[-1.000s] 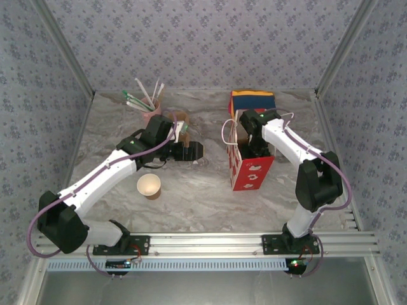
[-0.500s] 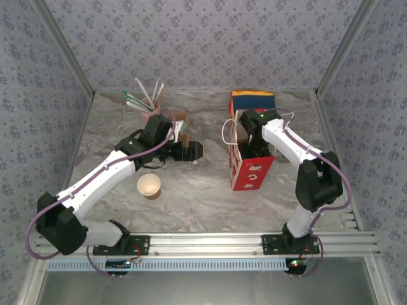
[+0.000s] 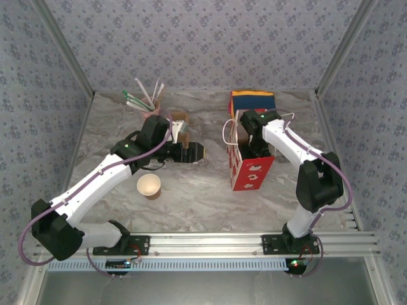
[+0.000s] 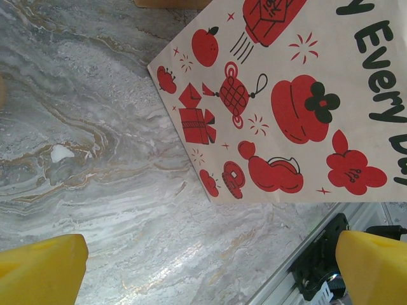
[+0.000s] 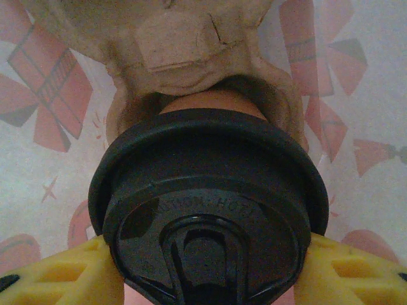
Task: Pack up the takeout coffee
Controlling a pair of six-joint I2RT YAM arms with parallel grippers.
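While the left tool [image 4: 206,267] gapes wide, the right tool [image 5: 206,274] clamps the takeout coffee [image 5: 210,159] — tan-brown cup, round black lid.

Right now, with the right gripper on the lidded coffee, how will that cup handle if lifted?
The takeout coffee probably dents if squeezed: its wall looks paper. The right gripper pinches the smooth black lid, which might slip or pop off. Nested in the pulp tray, it should resist tipping.

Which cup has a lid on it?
The coffee cup in the right gripper, black lid on. The paper cup on the table is open-topped; the pink cup holds straws.
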